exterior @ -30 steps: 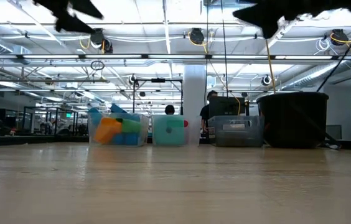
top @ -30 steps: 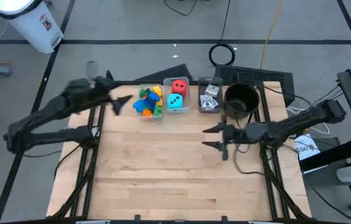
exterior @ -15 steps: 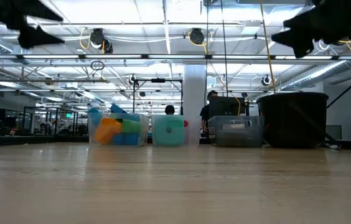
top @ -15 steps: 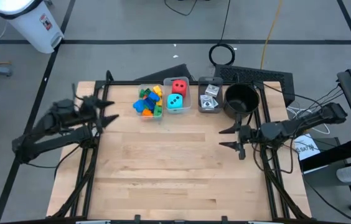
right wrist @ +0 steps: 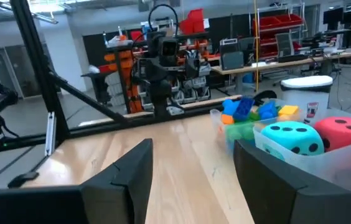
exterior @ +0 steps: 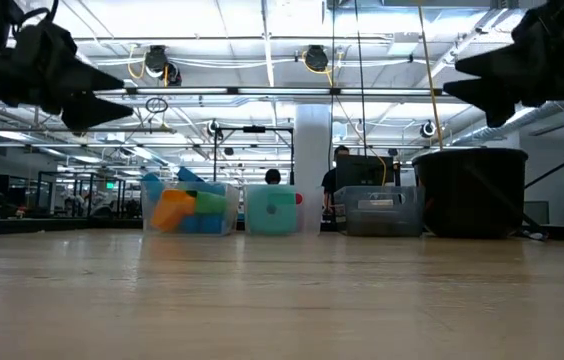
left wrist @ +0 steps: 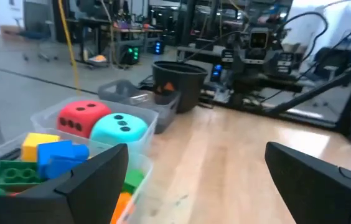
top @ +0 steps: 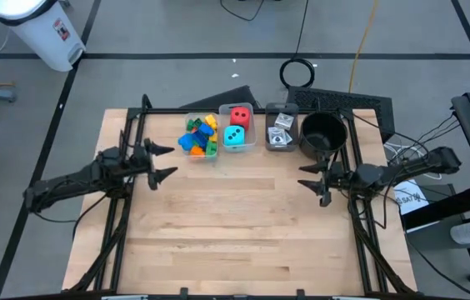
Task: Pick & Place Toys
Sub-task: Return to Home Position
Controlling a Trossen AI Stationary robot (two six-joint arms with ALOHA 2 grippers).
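Observation:
The toys lie in clear bins in a row at the table's far edge. Coloured bricks (top: 199, 136) fill the left bin. A red die (top: 240, 116) and a teal die (top: 234, 136) share the middle bin. Small cards (top: 280, 129) lie in the right bin. My left gripper (top: 168, 162) hovers open above the table's left side, near the brick bin, pointing level toward the right edge. My right gripper (top: 302, 177) hovers open at the right side, below the black pot (top: 322, 133), pointing toward the left edge. Neither gripper has anything between its fingers.
The round black pot stands at the far right, beside the card bin. Bare wooden table top (top: 235, 225) stretches between the grippers and toward the near edge. Black frame rails (top: 127, 208) run along the table's left and right sides.
My left gripper has come down from high beside the brick bin and drawn a little toward the near edge, tipping level. My right gripper has pulled back toward the table's right edge and sunk a little. Both stay open. The toys have not moved.

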